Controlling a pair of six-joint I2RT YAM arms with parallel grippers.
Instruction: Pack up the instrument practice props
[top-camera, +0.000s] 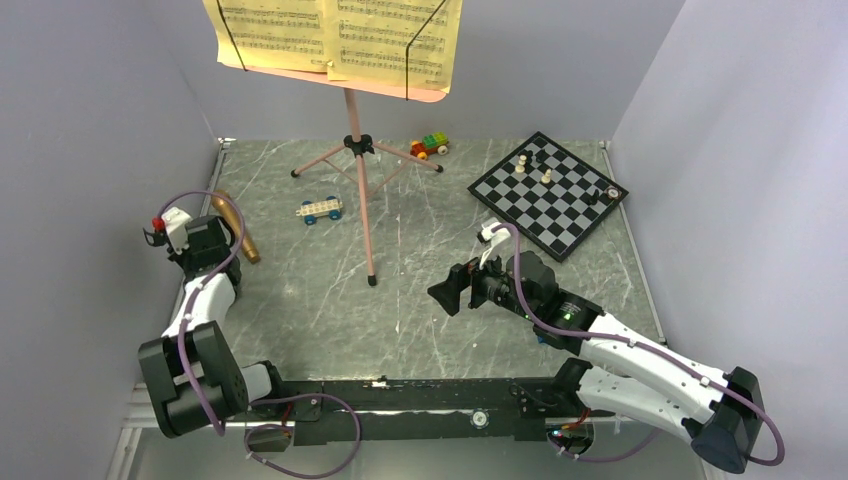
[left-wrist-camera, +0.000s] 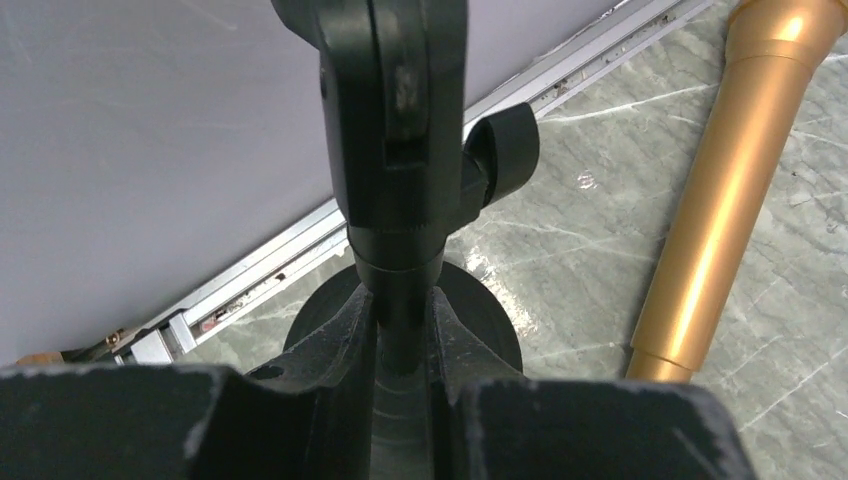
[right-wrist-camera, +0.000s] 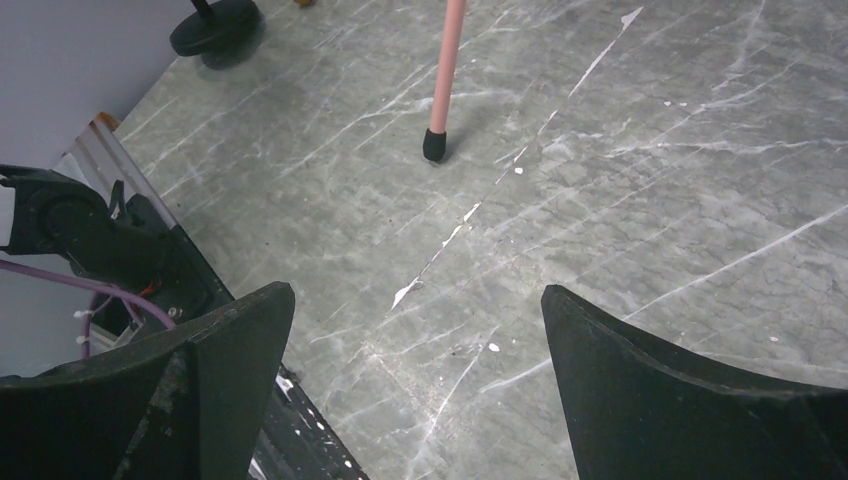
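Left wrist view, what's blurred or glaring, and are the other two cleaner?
Left wrist view: mic stand close up and soft, bright glare streak along the gold microphone. Right wrist view: table sharp, end effector fingers dark. Top external view: even light, faint shadows.

Left pincer (left-wrist-camera: 400, 335) clamped narrow, right pincer (right-wrist-camera: 417, 292) wide apart.

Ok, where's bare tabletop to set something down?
Bare marble lies between the near foot of the music stand and the right gripper. Crowded: the back, with toy cars and chessboard; the left edge, with microphone and mic stand.
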